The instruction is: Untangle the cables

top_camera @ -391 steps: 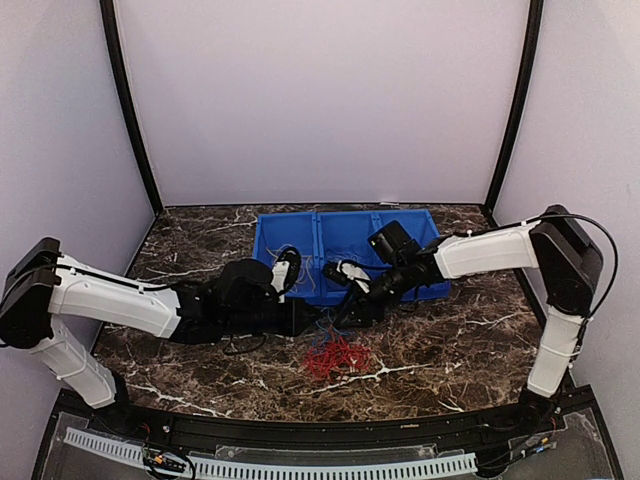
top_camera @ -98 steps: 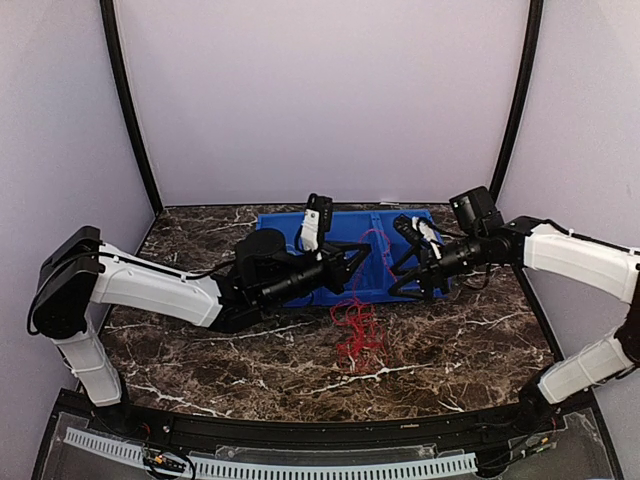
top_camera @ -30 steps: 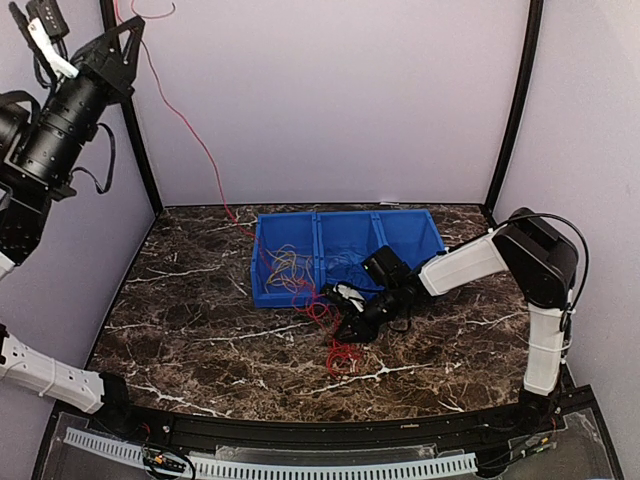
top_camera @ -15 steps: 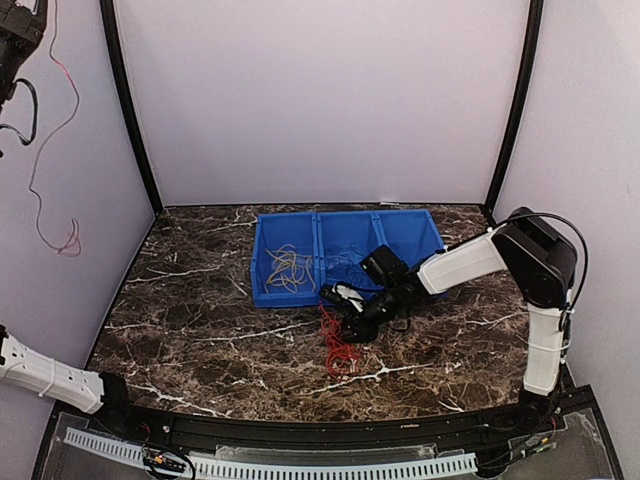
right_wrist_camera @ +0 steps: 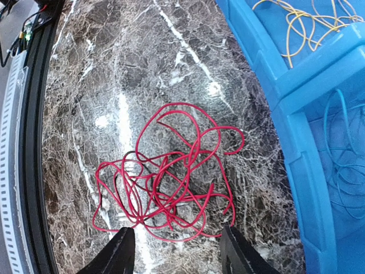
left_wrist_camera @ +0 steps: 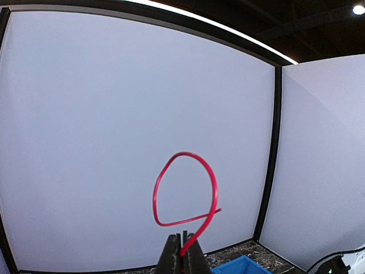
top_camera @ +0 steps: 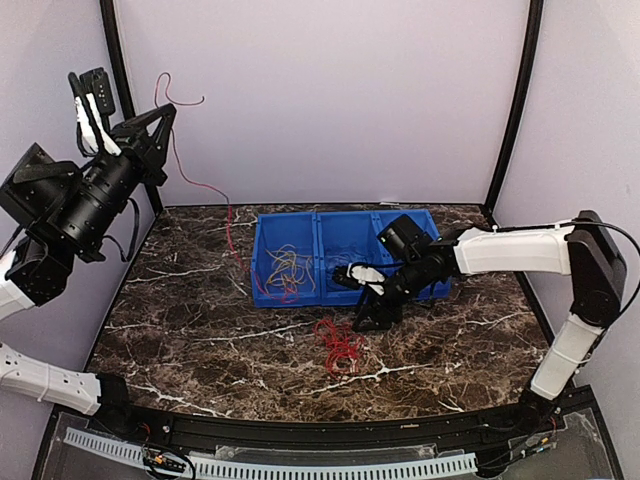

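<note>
A tangle of red cables (top_camera: 340, 345) lies on the marble table in front of the blue tray (top_camera: 412, 222). My right gripper (top_camera: 365, 315) hovers just behind it, open. In the right wrist view the red tangle (right_wrist_camera: 165, 182) sits between and ahead of the spread fingers (right_wrist_camera: 121, 254), which touch nothing. My left gripper (top_camera: 163, 112) is raised high at the left, shut on one red cable (top_camera: 205, 190) that curls above it and hangs down toward the tray's left end. In the left wrist view that red cable (left_wrist_camera: 185, 188) loops up from the shut jaws.
The tray has three compartments. Yellow-tan cables (top_camera: 287, 268) fill the left one, and thin blue cables (right_wrist_camera: 342, 154) lie in the middle one. Black frame posts (top_camera: 125, 100) stand at both back corners. The table's front rail (right_wrist_camera: 28, 142) is close.
The right gripper has opened and drawn back to the right off the red tangle. The left arm, nearly out of view half a second ago, has come down with the red cable.
</note>
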`<state>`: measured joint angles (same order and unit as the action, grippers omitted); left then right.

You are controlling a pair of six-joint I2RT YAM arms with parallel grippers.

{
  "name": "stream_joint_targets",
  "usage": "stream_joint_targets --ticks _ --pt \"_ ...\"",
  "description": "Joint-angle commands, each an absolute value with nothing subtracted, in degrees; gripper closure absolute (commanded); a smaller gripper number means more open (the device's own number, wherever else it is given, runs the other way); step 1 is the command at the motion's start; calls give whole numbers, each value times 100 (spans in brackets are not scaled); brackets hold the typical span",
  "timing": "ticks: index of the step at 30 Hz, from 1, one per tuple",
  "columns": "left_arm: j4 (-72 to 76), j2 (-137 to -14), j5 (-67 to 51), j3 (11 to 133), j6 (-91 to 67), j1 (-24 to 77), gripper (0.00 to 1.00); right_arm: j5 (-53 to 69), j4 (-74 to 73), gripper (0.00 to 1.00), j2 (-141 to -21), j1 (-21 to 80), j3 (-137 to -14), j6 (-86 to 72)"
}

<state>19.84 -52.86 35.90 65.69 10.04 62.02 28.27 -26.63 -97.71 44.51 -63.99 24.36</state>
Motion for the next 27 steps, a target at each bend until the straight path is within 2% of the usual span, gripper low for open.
stream_joint_targets --ticks 1,9,20,23,27 --pt "2376 -5071 3700 6180 347 6223 100 2147 -3592 45 -9559 4477 -6750 3047" --pt "2205 -5385 3508 5874 -118 6220 100 1847 -4041 37 -9058 4478 -7468 3349" --pt "2288 -5508 3291 5490 -797 6215 100 3203 -3387 33 -8990 4617 -8317 2870" --pt "2309 -5569 3202 5417 -1029 6216 100 3525 -3013 24 -9074 4649 -8403 2528" --pt "2489 -5636 3084 5245 -1265 6217 100 3792 -2952 21 -9388 4679 -8810 2277"
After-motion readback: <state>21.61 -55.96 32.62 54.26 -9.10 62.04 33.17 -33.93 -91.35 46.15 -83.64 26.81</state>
